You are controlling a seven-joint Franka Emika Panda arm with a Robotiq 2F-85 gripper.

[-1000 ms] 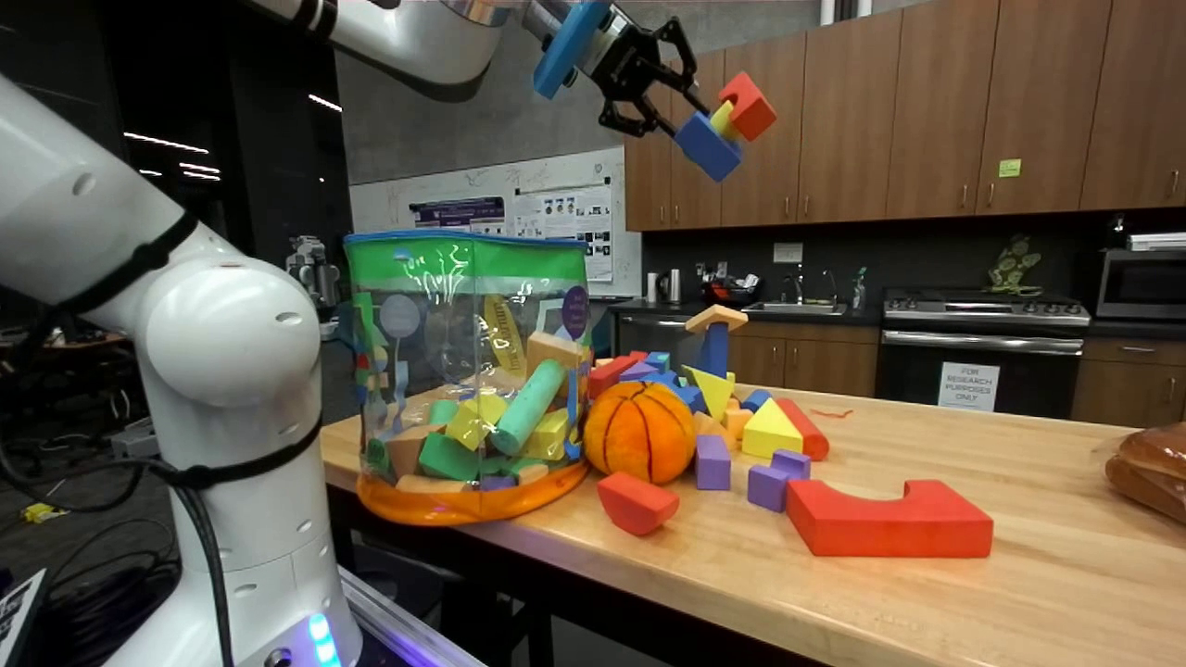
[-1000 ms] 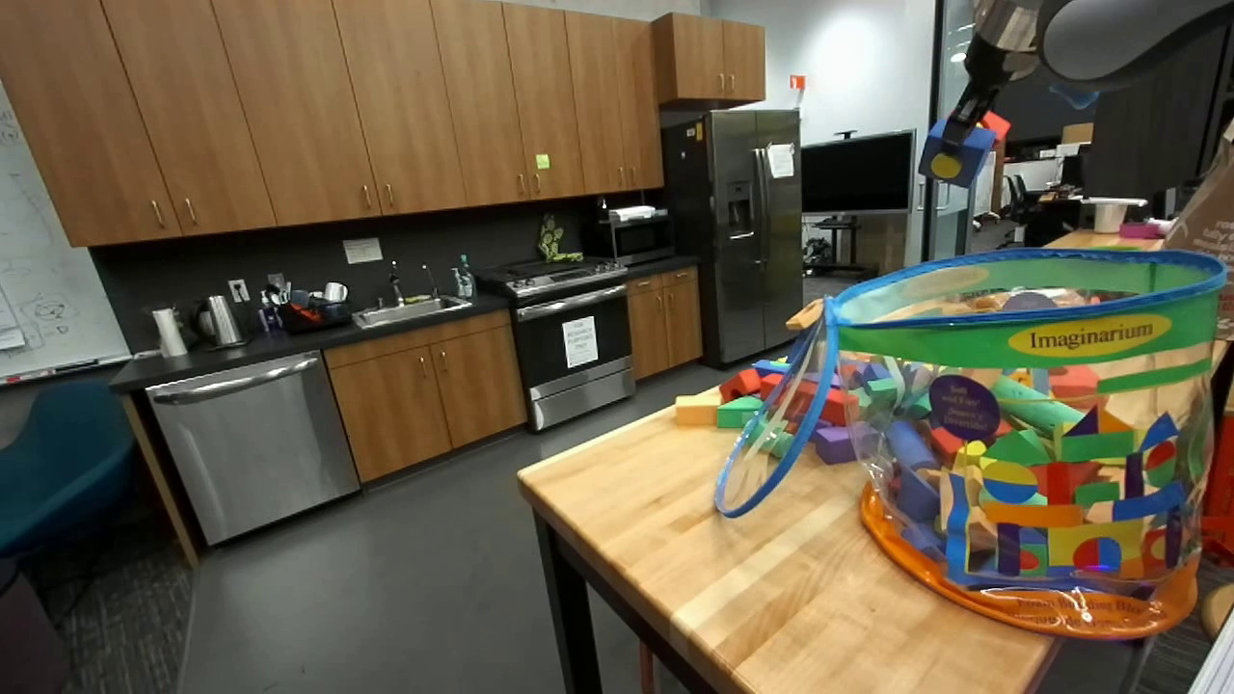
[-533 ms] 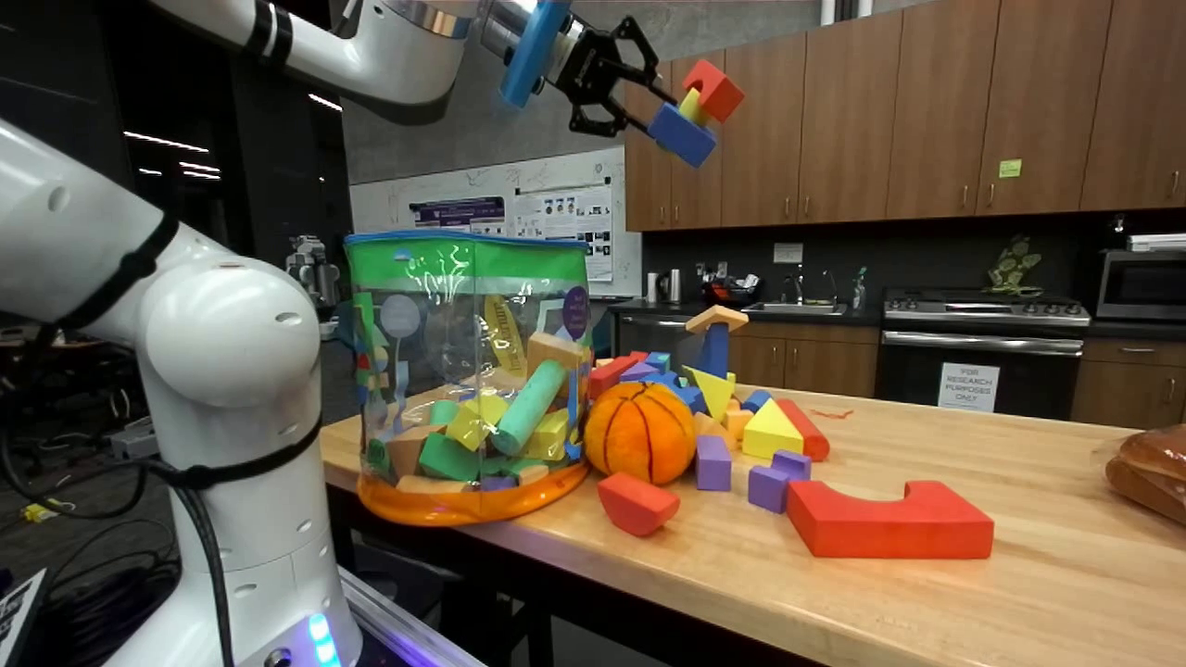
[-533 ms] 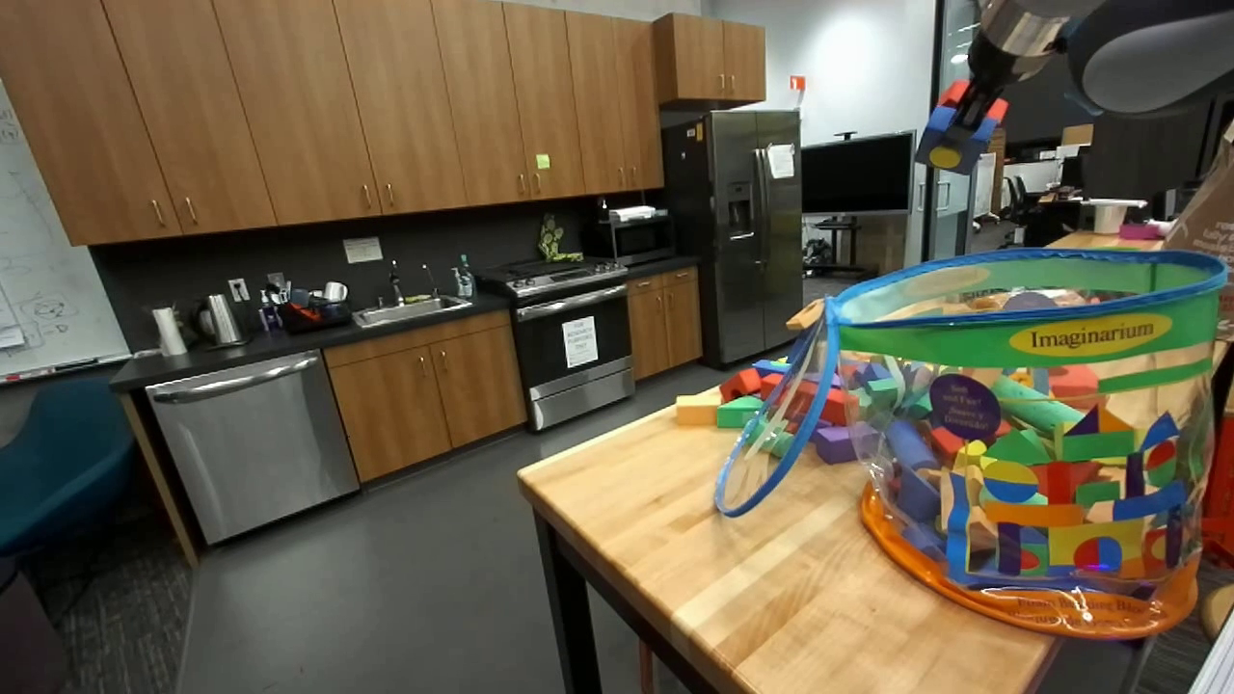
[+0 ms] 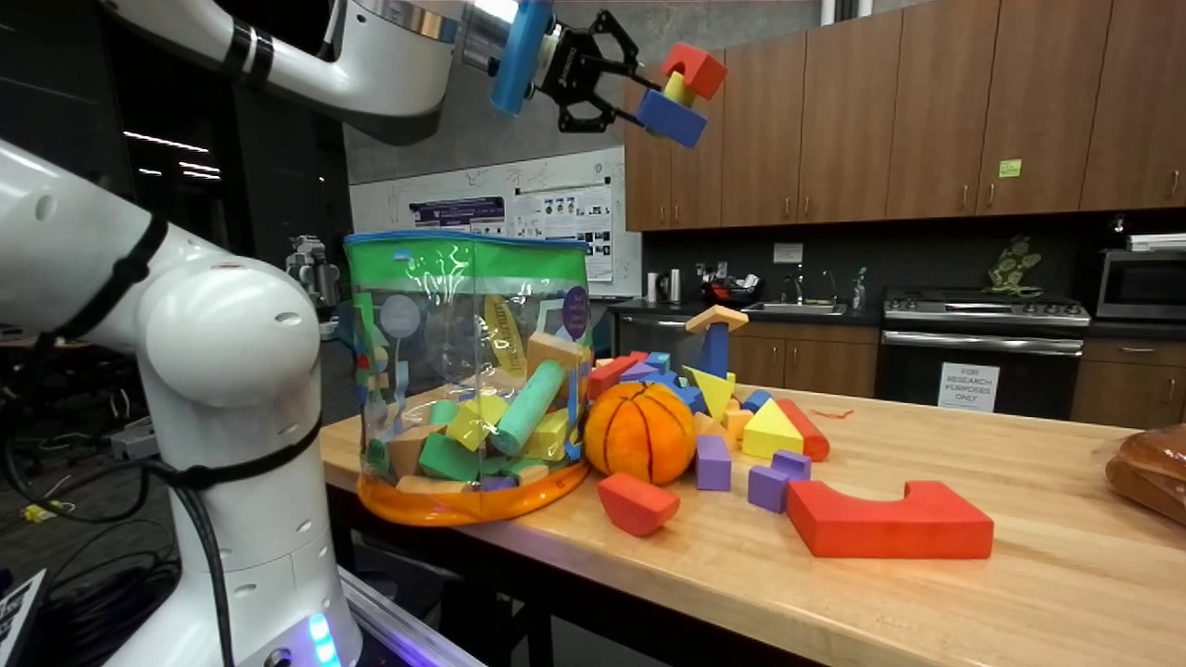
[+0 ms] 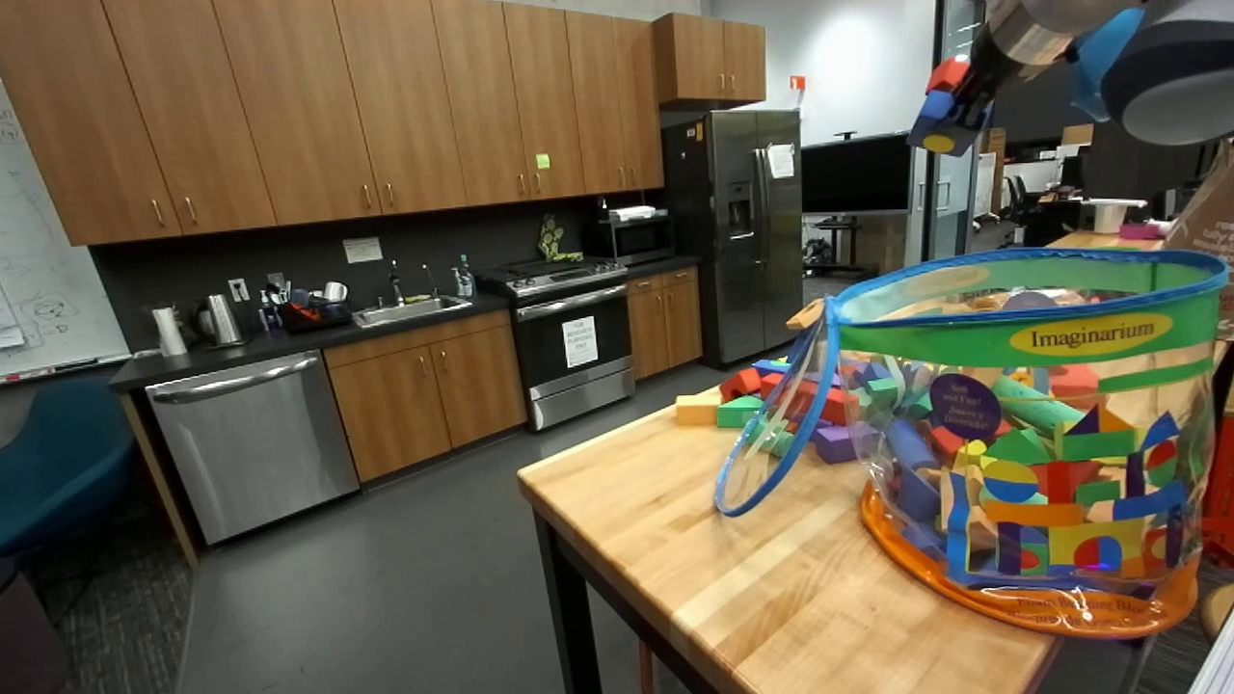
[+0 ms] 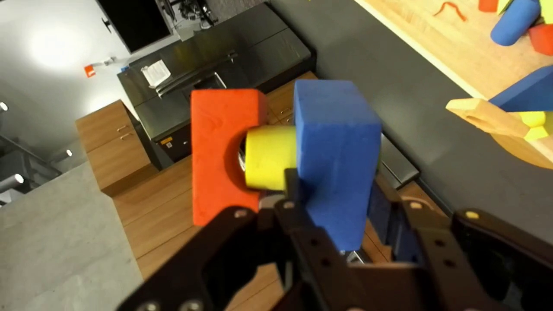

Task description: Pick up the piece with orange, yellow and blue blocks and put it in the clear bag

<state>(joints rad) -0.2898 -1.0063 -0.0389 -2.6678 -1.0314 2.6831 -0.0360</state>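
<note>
Wood-fronted wall cabinets (image 5: pixel 852 120) stood behind a butcher-block table (image 5: pixel 1066 556); one white arm (image 5: pixel 222 333), so no arm choice. Black two-finger gripper (image 7: pixel 337 183) was clamped on the three-block foam-looking piece (image 5: pixel 679 91): jaws pinched its blue rectangular block (image 7: pixel 339 142) from both sides, while the yellow cylinder (image 7: pixel 271 156) and red-orange arch block (image 7: pixel 211 147) stuck out past one finger. Piece hung in air, well above the table. Key relation: it sat higher than the mouth of the blue-rimmed clear plastic bag (image 5: pixel 417 264) but off to picture-right in an exterior view, not over it, with fingers pointing away from the arm's base and only slightly down. Stack axis, blue through yellow to red-orange, ran along the closing line, crosswise to the fingers; long sides of the blue and arch blocks lay across that. My read: pick done, carry step in hand, drop left. Next move likely called for drawing back until the piece was over the mouth, then tipping fingers down and letting go; overhanging arch block could snag the rim or work loose
</note>
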